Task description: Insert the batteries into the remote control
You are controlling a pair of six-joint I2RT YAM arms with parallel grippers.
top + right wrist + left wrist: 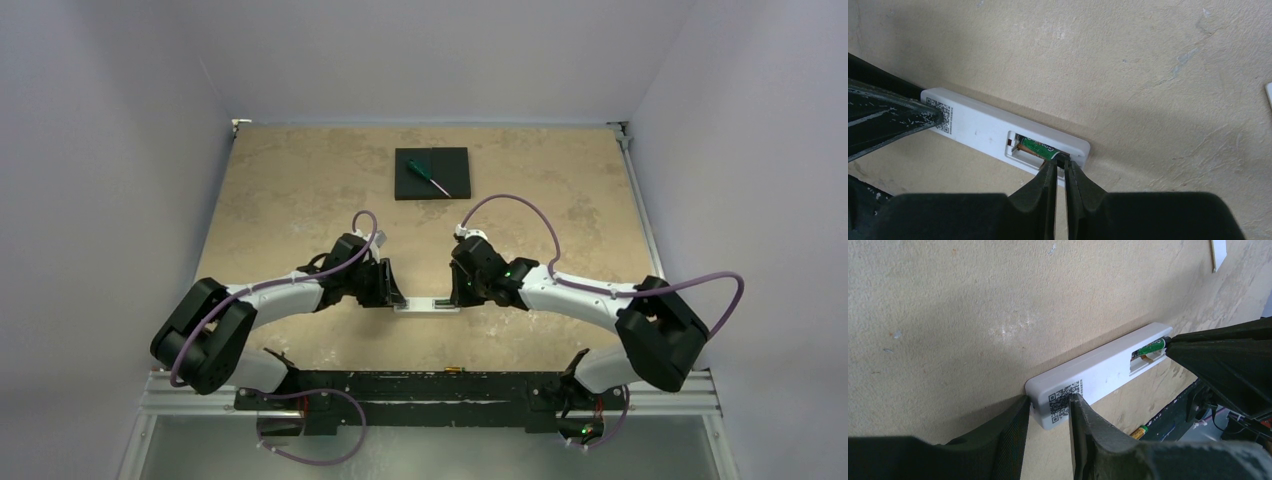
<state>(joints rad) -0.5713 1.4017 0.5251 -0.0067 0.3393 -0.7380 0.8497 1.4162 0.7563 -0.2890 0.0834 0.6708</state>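
Right tool (1060,164) pinches green battery (1040,148) in bay; left tool (1050,404) clamps remote control (1103,367) at QR-code end.

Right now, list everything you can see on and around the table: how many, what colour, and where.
remote control: one, white, face down at the table's near middle, battery bay open
loaded battery: one, green and gold, partly in that bay
loose battery: one, green and gold, by the table's near edge
cover strip: one, white, flat on the table, apart from the remote control
pad: one, black, square, far middle of the table
screwdriver: one, green handle, lying on the pad
table: one, tan
left gripper: one, black, clamped on the remote control's labelled end
right gripper: one, black, pinching the loaded battery's end
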